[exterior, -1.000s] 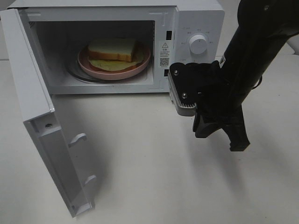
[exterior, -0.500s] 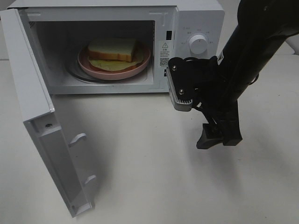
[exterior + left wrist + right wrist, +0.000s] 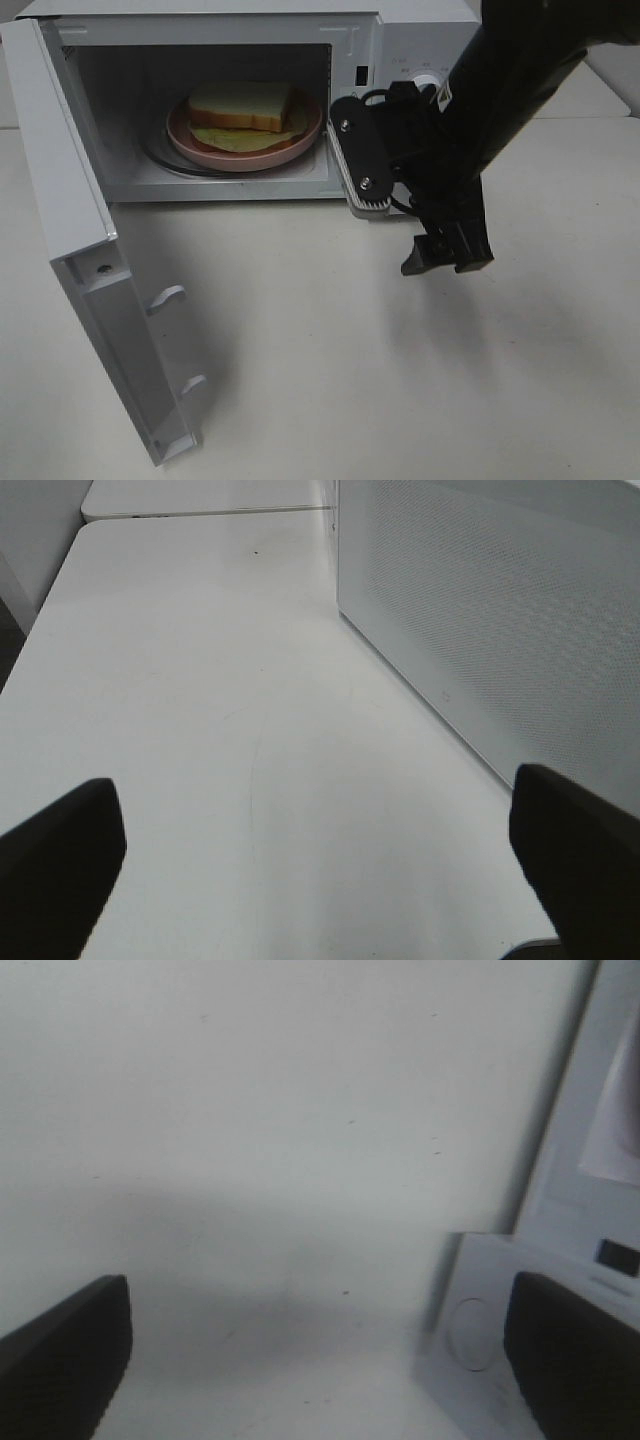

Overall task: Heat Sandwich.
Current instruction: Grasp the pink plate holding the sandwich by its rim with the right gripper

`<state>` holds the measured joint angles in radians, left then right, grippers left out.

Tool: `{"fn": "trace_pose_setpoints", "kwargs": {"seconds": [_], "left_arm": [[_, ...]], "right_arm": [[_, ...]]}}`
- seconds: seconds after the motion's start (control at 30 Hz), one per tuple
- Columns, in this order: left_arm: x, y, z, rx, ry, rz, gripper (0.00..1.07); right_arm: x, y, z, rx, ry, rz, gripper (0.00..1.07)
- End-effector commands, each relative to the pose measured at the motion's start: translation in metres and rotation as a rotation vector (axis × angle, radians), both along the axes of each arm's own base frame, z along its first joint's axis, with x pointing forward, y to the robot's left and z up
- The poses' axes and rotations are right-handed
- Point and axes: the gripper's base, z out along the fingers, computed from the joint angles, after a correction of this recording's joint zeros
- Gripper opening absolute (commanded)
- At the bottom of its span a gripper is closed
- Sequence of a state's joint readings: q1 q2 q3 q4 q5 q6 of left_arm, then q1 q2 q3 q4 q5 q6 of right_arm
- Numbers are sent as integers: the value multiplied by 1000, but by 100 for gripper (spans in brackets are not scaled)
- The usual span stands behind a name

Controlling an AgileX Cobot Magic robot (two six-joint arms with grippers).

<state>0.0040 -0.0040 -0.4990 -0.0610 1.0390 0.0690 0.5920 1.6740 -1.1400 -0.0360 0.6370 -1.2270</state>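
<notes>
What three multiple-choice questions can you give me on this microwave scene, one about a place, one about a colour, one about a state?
1. Where is the sandwich?
A. On the table in front of the microwave
B. On the plate inside the microwave
C. On top of the microwave

2. What colour is the plate?
A. Pink
B. Blue
C. Black

3. What state is the microwave door in?
A. Fully shut
B. Taken off and lying flat
C. Swung open

Answers:
1. B, since the bread sits on the plate within the open cavity.
2. A, since the rim around the sandwich is plainly pink.
3. C, since the door stands out to the left, hinged, with the cavity exposed.
</notes>
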Motion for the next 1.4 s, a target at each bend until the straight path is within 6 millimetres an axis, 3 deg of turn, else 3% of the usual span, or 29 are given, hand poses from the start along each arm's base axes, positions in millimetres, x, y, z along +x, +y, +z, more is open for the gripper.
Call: {"fn": "trace_pose_setpoints", "kwargs": {"seconds": [0.03, 0.47, 1.4], "left_arm": [[-3, -1, -1, -11, -20, 1, 101], [-3, -1, -1, -11, -20, 1, 101], [-3, -1, -1, -11, -20, 1, 101]], "right_arm": [[8, 7, 16, 12, -75, 23, 96], [34, 40, 16, 11, -165, 90, 94], [108, 96, -40, 43, -189, 76, 89]]}}
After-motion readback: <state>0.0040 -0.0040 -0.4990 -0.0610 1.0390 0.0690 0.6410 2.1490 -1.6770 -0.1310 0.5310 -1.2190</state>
